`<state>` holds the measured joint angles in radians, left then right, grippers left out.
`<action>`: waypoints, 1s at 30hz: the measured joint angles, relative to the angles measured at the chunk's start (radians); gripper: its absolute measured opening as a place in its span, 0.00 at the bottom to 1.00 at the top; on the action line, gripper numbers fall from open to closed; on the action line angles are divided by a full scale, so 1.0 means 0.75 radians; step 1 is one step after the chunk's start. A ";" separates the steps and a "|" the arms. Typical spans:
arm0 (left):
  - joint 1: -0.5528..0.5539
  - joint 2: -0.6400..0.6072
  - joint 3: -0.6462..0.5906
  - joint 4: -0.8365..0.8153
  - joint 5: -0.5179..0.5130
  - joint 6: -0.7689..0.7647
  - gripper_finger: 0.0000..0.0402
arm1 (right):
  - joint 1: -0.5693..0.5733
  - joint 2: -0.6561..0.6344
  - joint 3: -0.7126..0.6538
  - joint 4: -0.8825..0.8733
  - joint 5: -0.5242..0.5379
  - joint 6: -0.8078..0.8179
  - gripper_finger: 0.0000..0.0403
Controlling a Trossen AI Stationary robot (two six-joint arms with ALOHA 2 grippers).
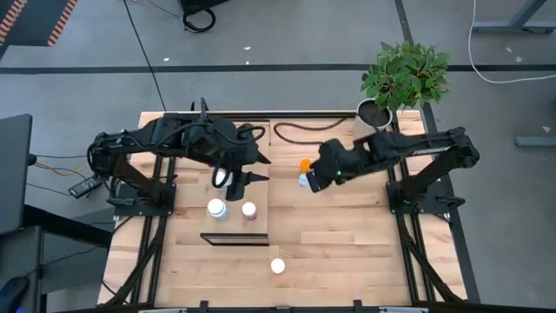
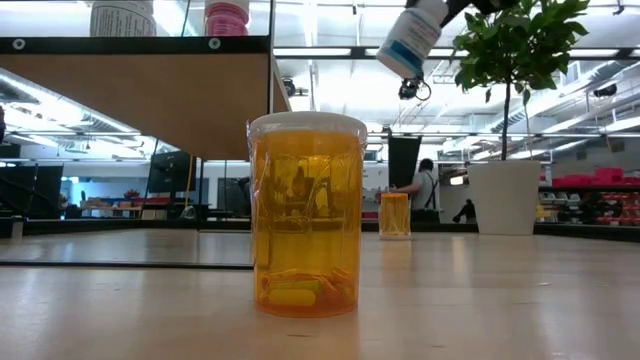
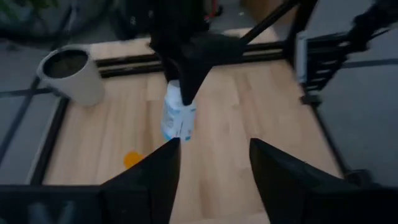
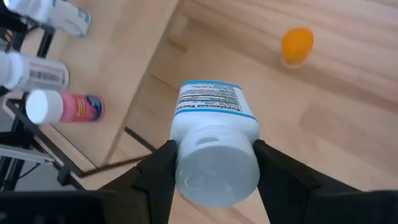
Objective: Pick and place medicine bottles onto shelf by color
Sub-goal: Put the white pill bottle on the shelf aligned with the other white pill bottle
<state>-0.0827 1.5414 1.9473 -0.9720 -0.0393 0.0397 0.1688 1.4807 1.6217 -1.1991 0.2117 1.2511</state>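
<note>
**Desk:** What blocks my way to the shelf?

**Operator:** My left gripper hangs over it, fingers apart. A white bottle and a pink bottle stand on the near end. My right gripper carries a blue-label bottle above bare table, with an orange bottle just beside it. The plant pot crowds the far corner.
</note>
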 joint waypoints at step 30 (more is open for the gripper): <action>0.085 0.320 -0.011 0.139 -0.317 0.174 0.86 | -0.160 0.001 0.123 0.144 -0.137 -0.073 0.49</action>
<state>-0.0189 1.7813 1.9388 -0.8680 -0.2772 0.1699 0.0484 1.4811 1.7138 -1.0914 0.1087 1.1961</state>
